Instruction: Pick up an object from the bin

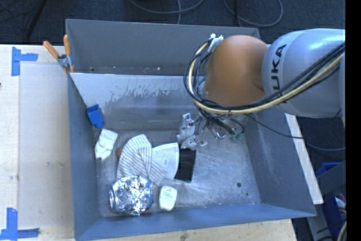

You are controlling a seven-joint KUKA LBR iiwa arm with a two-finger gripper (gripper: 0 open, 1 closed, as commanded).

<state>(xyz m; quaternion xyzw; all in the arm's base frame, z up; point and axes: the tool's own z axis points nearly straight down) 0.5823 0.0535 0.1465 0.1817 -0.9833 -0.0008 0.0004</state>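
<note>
My gripper (189, 134) hangs below the orange cover near the middle of the bin, its metal fingers just above the top end of a flat black rectangular thing (185, 165). Nothing shows between the fingers. To the left of the black thing lies a white folded piece (165, 158), partly over a striped cloth (135, 156).
A crumpled silver foil ball (131, 195) and a small white block (167, 197) lie near the bin's front wall. A blue block (95, 116) and a white crumpled thing (105, 143) sit by the left wall. The arm and its cables cover the bin's right rear.
</note>
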